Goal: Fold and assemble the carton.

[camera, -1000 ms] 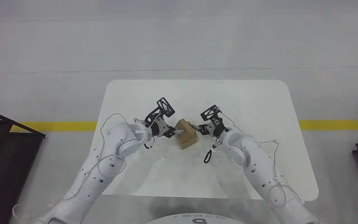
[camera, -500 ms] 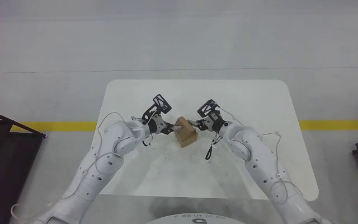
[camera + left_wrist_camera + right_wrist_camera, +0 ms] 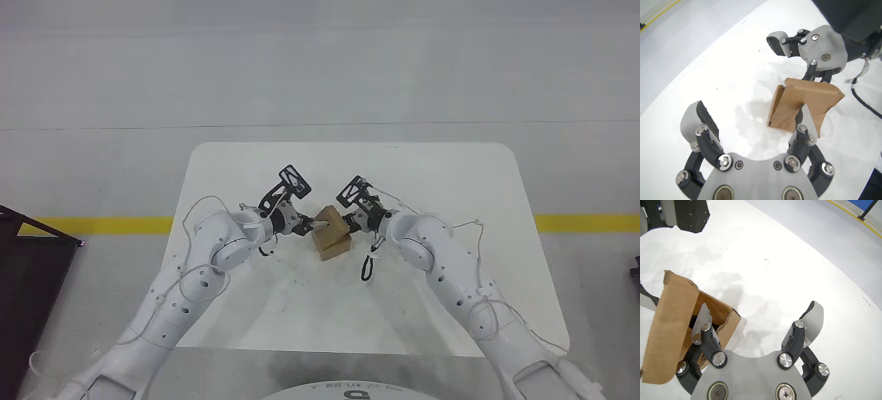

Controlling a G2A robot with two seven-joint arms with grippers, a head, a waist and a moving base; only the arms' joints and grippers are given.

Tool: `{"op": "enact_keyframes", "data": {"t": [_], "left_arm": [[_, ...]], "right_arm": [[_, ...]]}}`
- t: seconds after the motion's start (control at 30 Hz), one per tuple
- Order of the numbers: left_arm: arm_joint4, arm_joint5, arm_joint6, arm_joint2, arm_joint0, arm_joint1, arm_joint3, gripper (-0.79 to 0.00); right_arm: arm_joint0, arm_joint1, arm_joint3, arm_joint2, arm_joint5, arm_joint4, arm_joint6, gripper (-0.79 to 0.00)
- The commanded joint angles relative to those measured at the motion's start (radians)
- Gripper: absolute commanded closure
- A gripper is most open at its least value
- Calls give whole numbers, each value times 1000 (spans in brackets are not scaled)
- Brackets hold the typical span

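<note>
place: lab or workshop hall | signs: bare grey floor [image 3: 320, 60], yellow floor line [image 3: 590, 222], white worktable [image 3: 460, 180]

On my feed the carton [image 3: 331, 237] is plain kraft brown, sitting on a white table [image 3: 450, 190]. Left gripper [image 3: 755, 115] beside the carton — silver-grey with black ribbed pads [image 3: 707, 119]. Yellow stripe [image 3: 590, 222] on grey floor [image 3: 320, 60] out past the carton.

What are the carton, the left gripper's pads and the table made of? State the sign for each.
The carton looks like brown matte cardboard, with creased folds and ragged edges. The left gripper has black, ribbed, matte pads, probably rubber. The table is white, smooth and faintly glossy; laminate or painted board, cannot tell.
</note>
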Motion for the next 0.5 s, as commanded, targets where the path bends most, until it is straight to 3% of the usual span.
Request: {"op": "enact_keyframes", "data": {"t": [0.0,0.47], "left_arm": [[4,0,-2,10,-8,-3,12,-785],[6,20,-5,76,-72,-26,113,-785]], "right_arm": [[2,-1,3,0,-4,4,-10,-785],[-25,13,-58,48,3,-26,-11,-785]]}}
